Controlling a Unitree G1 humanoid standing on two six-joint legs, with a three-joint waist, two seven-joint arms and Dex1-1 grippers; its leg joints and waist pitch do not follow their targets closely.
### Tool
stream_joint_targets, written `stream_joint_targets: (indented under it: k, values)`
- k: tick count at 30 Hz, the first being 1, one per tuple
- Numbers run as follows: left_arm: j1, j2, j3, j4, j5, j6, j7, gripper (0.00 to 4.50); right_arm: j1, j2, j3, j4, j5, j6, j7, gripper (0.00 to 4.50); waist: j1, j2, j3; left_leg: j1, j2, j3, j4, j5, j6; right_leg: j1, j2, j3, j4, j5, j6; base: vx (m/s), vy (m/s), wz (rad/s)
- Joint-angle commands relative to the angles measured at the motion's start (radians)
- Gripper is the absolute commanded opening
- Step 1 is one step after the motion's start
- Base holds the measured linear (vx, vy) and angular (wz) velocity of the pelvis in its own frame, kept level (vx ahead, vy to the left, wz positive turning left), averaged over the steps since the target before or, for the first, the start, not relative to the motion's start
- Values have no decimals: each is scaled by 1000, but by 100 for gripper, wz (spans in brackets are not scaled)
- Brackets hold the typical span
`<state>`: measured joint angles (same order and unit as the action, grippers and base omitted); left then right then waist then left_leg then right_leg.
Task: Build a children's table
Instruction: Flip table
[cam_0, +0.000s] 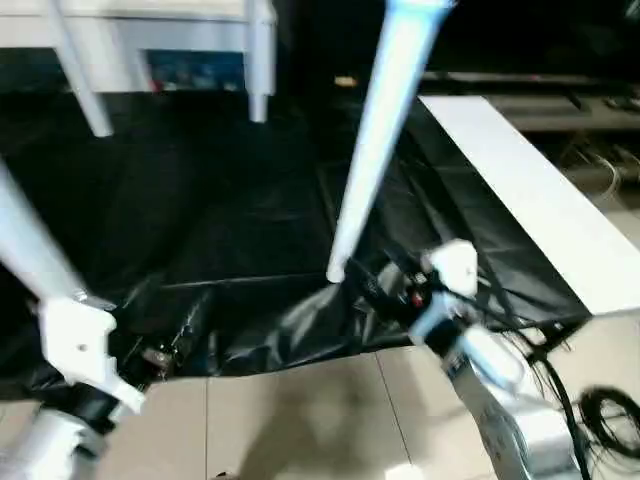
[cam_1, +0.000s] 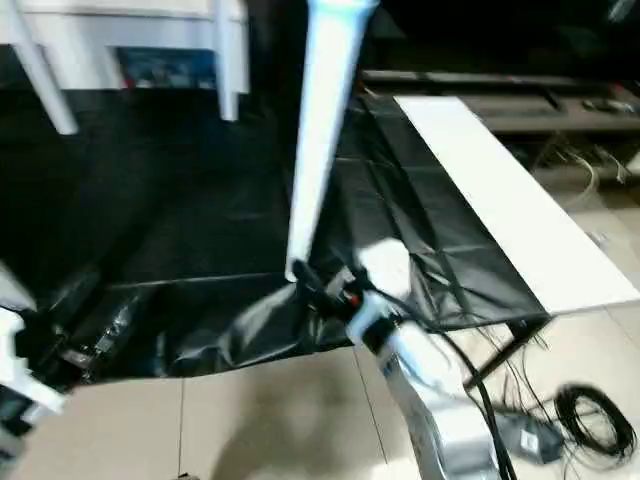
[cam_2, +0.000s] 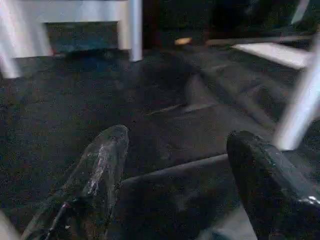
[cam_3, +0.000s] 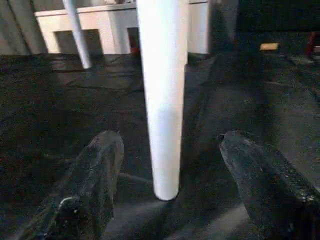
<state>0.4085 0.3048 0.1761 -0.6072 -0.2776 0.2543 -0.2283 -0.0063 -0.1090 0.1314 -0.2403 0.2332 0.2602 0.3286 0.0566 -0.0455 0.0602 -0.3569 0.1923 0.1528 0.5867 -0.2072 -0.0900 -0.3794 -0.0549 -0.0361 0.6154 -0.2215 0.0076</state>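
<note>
1. Right gripper (cam_3: 167, 165) has its two black fingers spread wide, empty, with the narrow end of a white leg (cam_3: 162, 95) between them and touching neither.
2. Left gripper (cam_2: 175, 175) is likewise spread, holding nothing, over the black sheet (cam_0: 220, 230).
3. That sheet, wrinkled, covers the table top ahead; a flat white board (cam_0: 540, 190) lies along its right edge, cables (cam_1: 590, 420) on the tiles beside it.
4. At the far side stands a white table or bench (cam_0: 150, 40).
5. The leg's long axis runs steeply, wide end up and leaning slightly right, narrow tip down just above the sheet.
6. Another leg (cam_0: 35, 250) slants at the left edge.
</note>
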Motion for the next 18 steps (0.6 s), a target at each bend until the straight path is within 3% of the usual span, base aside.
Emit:
stream_joint_targets:
  k: [1, 9, 15, 18]
  values:
    - [-43, -15, 6, 34, 31, -5, 57, 351, -3, 5, -1, -32, -7, 1, -20, 345, 1, 23, -33, 1, 28, -8, -82, -234, -37, 27, -51, 44, -71, -83, -75, 0, 0, 0]
    - [-136, 5, 103, 116, 59, -80, 73, 351, -15, -1, 7, -35, -1, 13, -2, 345, 4, 27, -35, 4, 28, -8, -81, -235, -31, 26, -54, 45, -71, -96, -92, 0, 0, 0]
    - [-220, 19, 118, 183, 108, -106, 127, 351, -27, -16, 37, -29, -8, 13, 29, 345, 5, 27, -37, 4, 29, -9, -80, -226, -26, 27, -56, 44, -69, -90, -101, 0, 0, 0]
    - [-216, -17, 93, 174, 124, -102, 141, 351, -35, -13, 36, -34, -14, 12, 18, 345, 4, 34, -40, 3, 31, -10, -79, -209, -32, 31, -59, 44, -65, -61, -114, 0, 0, 0]
